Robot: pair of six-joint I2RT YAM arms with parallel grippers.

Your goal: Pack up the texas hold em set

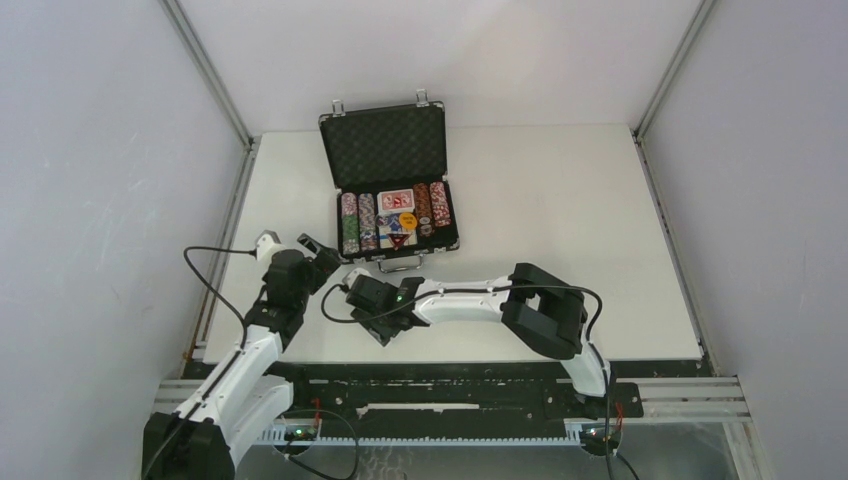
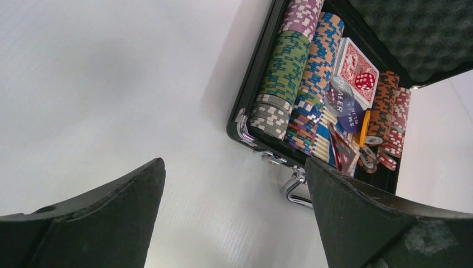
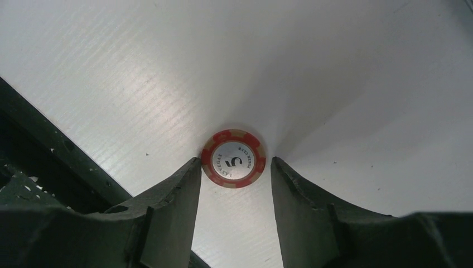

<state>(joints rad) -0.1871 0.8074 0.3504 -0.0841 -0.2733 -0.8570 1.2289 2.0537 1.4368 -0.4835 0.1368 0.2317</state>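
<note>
Texas hold em case [image 1: 383, 145] stands open, upper centre from above; one red chip [image 3: 233, 158] lies flat, centre of the right wrist view, straddled by the right gripper [image 3: 235, 163], fingers [image 3: 173, 195] unclenched. Left gripper [image 2: 234, 163] gapes empty. Uneven pinching could skid the chip away.

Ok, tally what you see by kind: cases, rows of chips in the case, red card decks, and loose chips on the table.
Open case: 1
Chip rows in the case: 4
Red card deck: 1
Loose chip on the table: 1
Total: 7
</note>
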